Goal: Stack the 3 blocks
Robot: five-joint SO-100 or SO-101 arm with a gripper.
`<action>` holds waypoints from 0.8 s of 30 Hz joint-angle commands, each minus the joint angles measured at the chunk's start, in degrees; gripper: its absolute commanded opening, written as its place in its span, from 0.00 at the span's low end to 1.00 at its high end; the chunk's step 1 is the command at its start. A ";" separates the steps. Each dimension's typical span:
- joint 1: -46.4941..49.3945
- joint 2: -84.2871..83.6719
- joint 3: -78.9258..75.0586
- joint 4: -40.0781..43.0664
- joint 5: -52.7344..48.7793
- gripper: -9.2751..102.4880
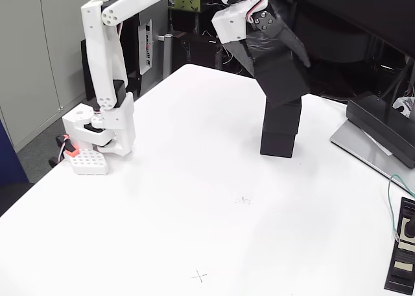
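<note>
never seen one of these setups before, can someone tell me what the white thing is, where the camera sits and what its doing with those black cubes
The white thing is a small robot arm, bolted to the left edge of a white table. Its base sits at the left and the arm reaches up and across to the right. The single picture comes from a camera that stands still, looking down at the table from the front.

At the arm's end is its hand, two dark fingers that work like tongs. They are closed on the top block, which is tilted and held just above the stack. Under it stand the middle block and the bottom block, one on the other, slightly offset.

At the right edge lie a dark flat device and a black strip with a cable. Small pen crosses mark the table.
</note>
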 commanded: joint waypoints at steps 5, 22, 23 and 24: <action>-10.90 1.76 -2.46 0.00 7.12 0.10; -13.18 -5.36 -2.72 -0.18 11.60 0.10; -13.18 -5.36 -2.72 -0.18 11.60 0.10; -13.18 -5.36 -2.72 -0.18 11.60 0.10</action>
